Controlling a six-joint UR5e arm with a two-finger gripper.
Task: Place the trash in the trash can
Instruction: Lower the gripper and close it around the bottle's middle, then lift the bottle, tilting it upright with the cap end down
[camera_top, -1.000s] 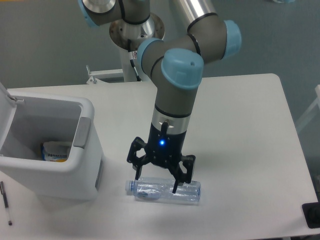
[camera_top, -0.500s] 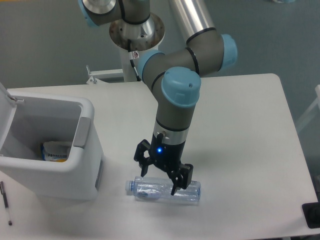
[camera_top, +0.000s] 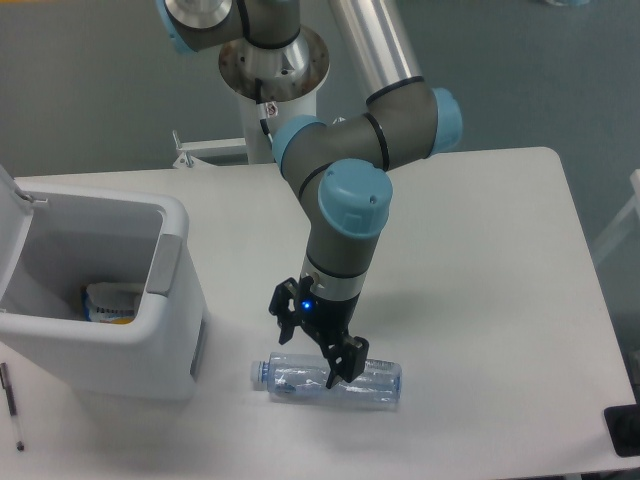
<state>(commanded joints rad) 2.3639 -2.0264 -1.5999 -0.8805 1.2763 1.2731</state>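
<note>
Lying on its side near the front edge of the white table (camera_top: 480, 260), the clear plastic bottle (camera_top: 330, 380) is pointing its pale-blue cap (camera_top: 259, 373) to the left, w/ its base to the right. The arm (camera_top: 345, 210) is reaching down from the far side & the hand (camera_top: 312, 352) is sitting right over the bottle's middle. Its two dark fingers (camera_top: 337, 365) are standing apart, one on the far-left side of the bottle & one overlapping the bottle's top; can't tell whether either is actually touching the plastic. A small blue light is glowing on the wrist just above the fingers.

Left of the bottle, & just beside it w/ a small gap, the trash can (camera_top: 150, 350) is sitting w/ its lid (camera_top: 12, 192) swung open & up on the far-left side. Its grey side panel is facing right, toward the bottle. Inside, at the bottom, a blue-and-yellow printed packet (camera_top: 110, 302) is lying; other contents can't be made out from this angle.

A thin pen-like stick (camera_top: 11, 405) is lying at the near-left edge, just in front of the bin. A dark object (camera_top: 624, 430) is poking in at the near-right corner, cut off by the frame edge.
</note>
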